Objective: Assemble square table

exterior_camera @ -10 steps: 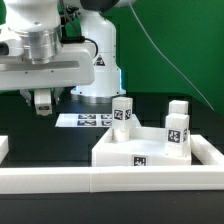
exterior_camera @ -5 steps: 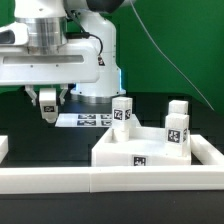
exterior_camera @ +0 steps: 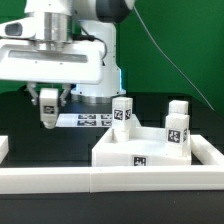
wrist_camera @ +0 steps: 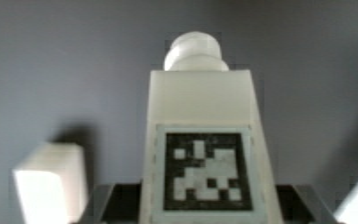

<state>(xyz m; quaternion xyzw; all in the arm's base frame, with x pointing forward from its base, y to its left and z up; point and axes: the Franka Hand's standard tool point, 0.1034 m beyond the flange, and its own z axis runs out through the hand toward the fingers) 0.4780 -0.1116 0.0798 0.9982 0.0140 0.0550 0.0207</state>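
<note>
Exterior view: gripper (exterior_camera: 48, 117) is hanging above the black surface (exterior_camera: 50, 145), clamped on a white leg (exterior_camera: 47, 105) w/ a tag; it's sitting just left of the marker board (exterior_camera: 90, 120), well apart from the square top (exterior_camera: 150, 152) on the exterior view's right. Three legs, e.g. (exterior_camera: 121, 113), are already standing on that top. To do this step well, it's worth keeping the leg upright w/ peg aligned while carrying it to the free corner. Green backdrop is filling the room behind; white rail (exterior_camera: 60, 178) is edging the surface. Wrist view: leg (wrist_camera: 204, 140) is sitting between the jaws, tag facing cam, peg end (wrist_camera: 194, 50) pointing away; another white block (wrist_camera: 48, 190) is lying beside, unclear what.
</note>
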